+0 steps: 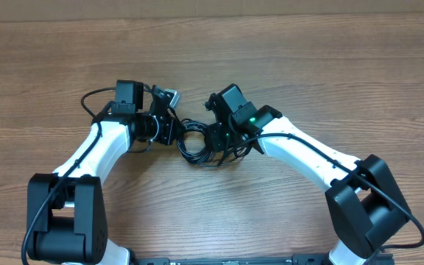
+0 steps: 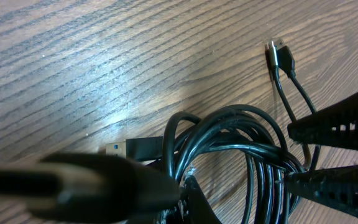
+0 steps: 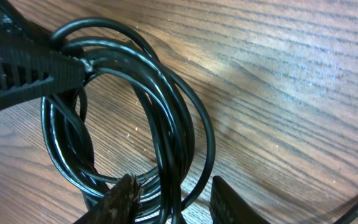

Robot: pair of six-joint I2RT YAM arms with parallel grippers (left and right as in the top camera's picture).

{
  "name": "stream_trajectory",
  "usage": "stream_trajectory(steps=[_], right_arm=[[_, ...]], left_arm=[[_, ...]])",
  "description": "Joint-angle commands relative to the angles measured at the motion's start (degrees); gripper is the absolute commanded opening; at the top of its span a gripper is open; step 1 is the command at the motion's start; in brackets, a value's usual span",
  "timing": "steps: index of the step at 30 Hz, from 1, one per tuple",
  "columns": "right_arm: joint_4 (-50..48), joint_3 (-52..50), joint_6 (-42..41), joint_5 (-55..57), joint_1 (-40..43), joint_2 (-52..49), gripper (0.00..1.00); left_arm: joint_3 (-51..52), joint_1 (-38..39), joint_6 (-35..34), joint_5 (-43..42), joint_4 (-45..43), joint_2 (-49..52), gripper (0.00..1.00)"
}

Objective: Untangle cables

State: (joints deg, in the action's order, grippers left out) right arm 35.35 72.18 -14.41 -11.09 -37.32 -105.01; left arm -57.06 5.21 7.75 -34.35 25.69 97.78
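While the coiled cables (image 1: pixel 193 143) hang above the desk (image 1: pixel 308 66), your right gripper (image 3: pixel 174 183) straddles their strands, jaws apart; your left gripper (image 1: pixel 172 131) holds the coil opposite.

We see the coiled black cables (image 3: pixel 166 130) held above the wooden table (image 3: pixel 291 74), some strands running between the right gripper's (image 3: pixel 176 202) parted fingers, a ribbed black finger (image 3: pixel 23 78) touching the coil's upper edge.
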Motion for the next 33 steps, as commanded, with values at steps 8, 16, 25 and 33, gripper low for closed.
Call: stream_trajectory(steps=[8,16,25,33], right_arm=[[-2.1,-0.2,-3.8,-4.0,-0.9,0.2,0.23],[-2.0,-0.2,-5.5,-7.6,-0.9,0.1,0.19],[-7.3,-0.4,2.9,1.3,-0.9,-0.9,0.25],[-5.2,-1.7,-2.1,-7.3,-0.9,-0.9,0.25]], left_arm=[[-1.6,-0.4,-1.6,-1.9,-0.4,-1.7,0.04],[-1.6,-0.4,-1.6,-1.9,-0.5,-1.7,0.04],[-1.6,-0.4,-1.6,-1.2,-0.4,-1.7,0.04],[-1.6,-0.4,-1.6,-1.2,-0.5,-1.7,0.04]])
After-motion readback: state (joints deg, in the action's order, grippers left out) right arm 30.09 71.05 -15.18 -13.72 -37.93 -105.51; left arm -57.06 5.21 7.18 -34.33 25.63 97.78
